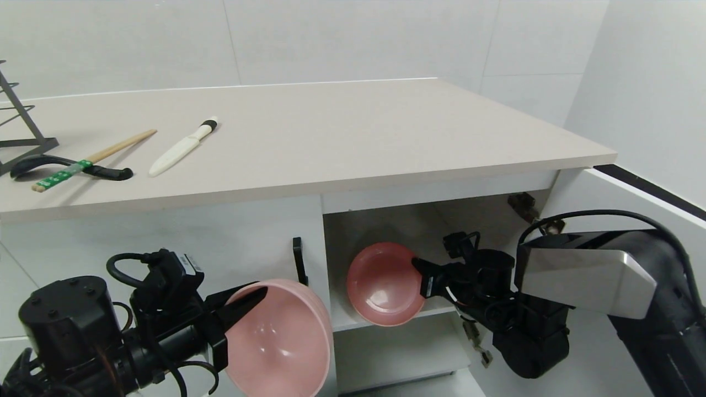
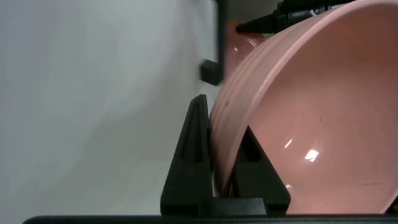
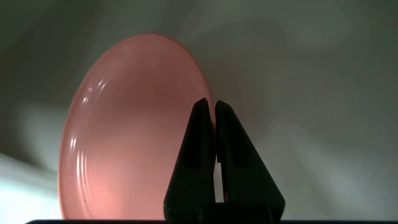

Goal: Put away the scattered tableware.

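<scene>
My left gripper [image 1: 242,300] is shut on the rim of a pink bowl [image 1: 278,342], held on its side in front of the closed cabinet door. The left wrist view shows the fingers [image 2: 196,155] pinching the pink bowl's [image 2: 311,118] rim. My right gripper [image 1: 422,275] is inside the open cabinet, shut on the rim of a pink plate [image 1: 383,284] that stands tilted over the shelf [image 1: 386,325]. In the right wrist view the fingers [image 3: 202,143] clamp the pink plate's [image 3: 124,124] edge. On the counter lie a black spoon [image 1: 66,165], chopsticks [image 1: 94,160] and a white knife [image 1: 182,148].
A black wire rack [image 1: 19,118] stands at the counter's far left. The closed door carries a black handle [image 1: 299,259]. The open cabinet door [image 1: 634,204] stands to the right beside my right arm. The countertop [image 1: 358,127] is bare on its right side.
</scene>
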Controlling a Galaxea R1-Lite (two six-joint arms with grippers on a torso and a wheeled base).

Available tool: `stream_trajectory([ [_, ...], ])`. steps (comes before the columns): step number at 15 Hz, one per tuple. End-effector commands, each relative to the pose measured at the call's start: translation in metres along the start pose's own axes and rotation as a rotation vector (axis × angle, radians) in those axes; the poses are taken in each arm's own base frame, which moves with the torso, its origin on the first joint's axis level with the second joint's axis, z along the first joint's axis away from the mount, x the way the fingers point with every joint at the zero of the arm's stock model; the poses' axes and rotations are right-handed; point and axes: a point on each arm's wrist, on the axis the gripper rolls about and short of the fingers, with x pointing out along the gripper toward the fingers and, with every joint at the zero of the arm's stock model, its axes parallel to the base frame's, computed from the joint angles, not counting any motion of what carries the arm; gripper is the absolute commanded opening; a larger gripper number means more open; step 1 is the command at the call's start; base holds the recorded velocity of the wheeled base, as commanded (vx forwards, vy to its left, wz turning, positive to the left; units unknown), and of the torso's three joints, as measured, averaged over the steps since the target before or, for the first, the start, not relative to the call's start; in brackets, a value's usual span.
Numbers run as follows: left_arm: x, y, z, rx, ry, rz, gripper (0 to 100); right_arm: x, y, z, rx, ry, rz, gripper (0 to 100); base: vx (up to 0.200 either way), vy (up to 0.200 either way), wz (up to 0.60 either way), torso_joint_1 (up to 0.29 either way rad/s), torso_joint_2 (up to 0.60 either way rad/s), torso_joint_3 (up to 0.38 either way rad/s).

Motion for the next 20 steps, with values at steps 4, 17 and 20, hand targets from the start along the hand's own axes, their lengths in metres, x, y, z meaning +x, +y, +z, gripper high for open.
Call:
stream_trajectory([
  [4,0.000,0.000,0.001,0.002,-0.005,-0.002,0,0.001,-0.001,-0.002,0.003,0.003,-0.006,0,0.000,0.000,0.00,0.000,0.00,0.000],
  [17,0.000,0.000,0.000,0.001,-0.001,-0.004,0,0.022,-0.020,-0.013,0.117,-0.031,-0.029,0,0.000,0.000,0.00,0.000,0.00,0.000],
  [20,0.001,0.000,-0.001,-0.001,0.003,-0.005,0,0.030,-0.021,-0.014,0.137,-0.035,-0.031,0,0.000,0.000,0.00,0.000,0.00,0.000],
])
